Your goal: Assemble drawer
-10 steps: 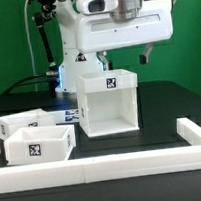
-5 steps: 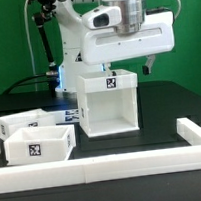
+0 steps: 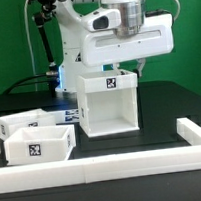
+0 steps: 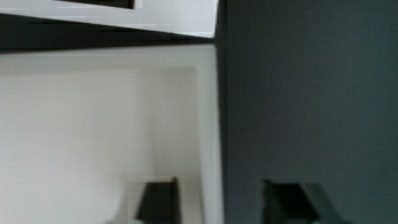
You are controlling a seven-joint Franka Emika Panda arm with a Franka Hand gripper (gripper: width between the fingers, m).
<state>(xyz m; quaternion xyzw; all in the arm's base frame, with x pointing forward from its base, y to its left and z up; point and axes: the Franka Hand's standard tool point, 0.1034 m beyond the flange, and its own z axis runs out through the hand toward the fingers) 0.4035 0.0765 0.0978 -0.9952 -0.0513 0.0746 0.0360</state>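
Lowered since a second ago, the pincer [image 3: 127, 66] is closing astride the 3 o'clock wall of the drawer casing [image 3: 108, 110], likely to grip it.

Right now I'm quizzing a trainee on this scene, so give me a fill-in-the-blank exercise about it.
The open-topped trays number ___. They lie on the exterior view's ___ of the casing. The gripper is above the casing with its jaws ___.
Missing: two; left; closing.
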